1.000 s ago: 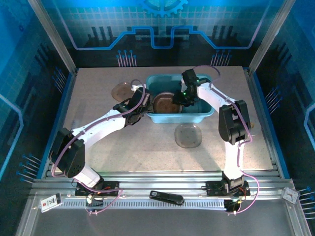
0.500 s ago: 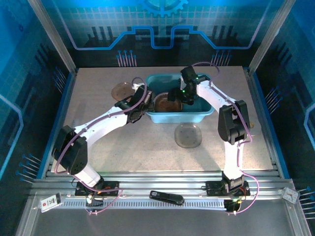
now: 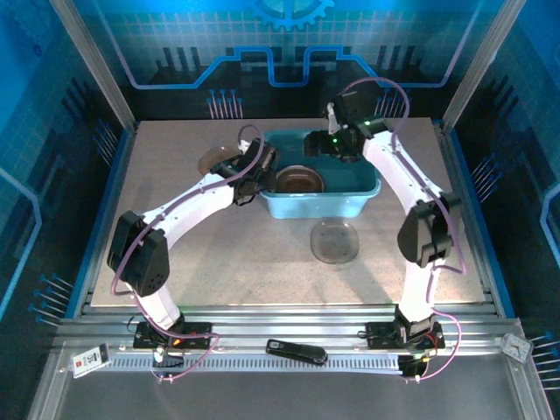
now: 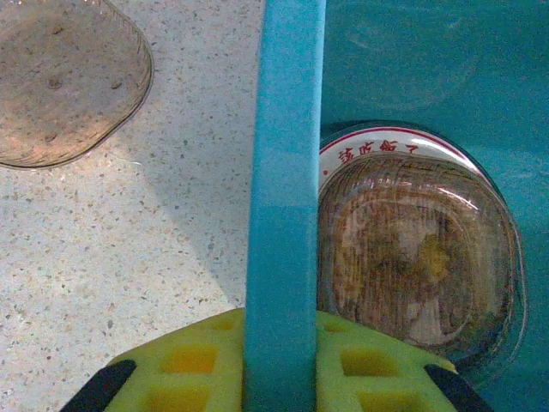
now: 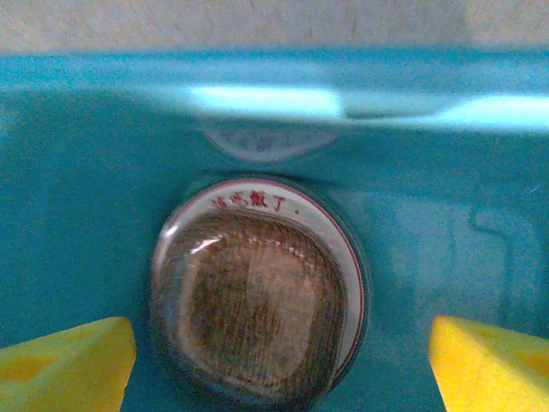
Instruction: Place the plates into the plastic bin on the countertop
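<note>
The teal plastic bin (image 3: 359, 203) stands mid-countertop (image 3: 219, 258). Inside it a smoky-brown plate (image 3: 299, 179) lies flat on a white plate with a red rim (image 4: 377, 144). My left gripper (image 3: 260, 175) is shut on the bin's left rim (image 4: 287, 129), one yellow-green pad on each side of it. Over the bin's far side hovers my right gripper (image 3: 317, 144), open, with its fingers (image 5: 69, 365) wide apart above the stacked plates (image 5: 257, 292) and nothing between them. Two more smoky plates sit on the countertop: one in front of the bin (image 3: 335, 241), one to its left (image 3: 214, 160).
The left smoky plate (image 4: 60, 77) lies close to the bin's outer wall, partly behind my left arm. A black remote-like object (image 3: 296, 351) rests on the metal rail at the near edge. Blue walls enclose the countertop.
My right gripper let go of the smoky-brown plate, which now lies flat on the white plate, and drew back up toward the bin's far side. My left gripper stayed shut on the rim.
</note>
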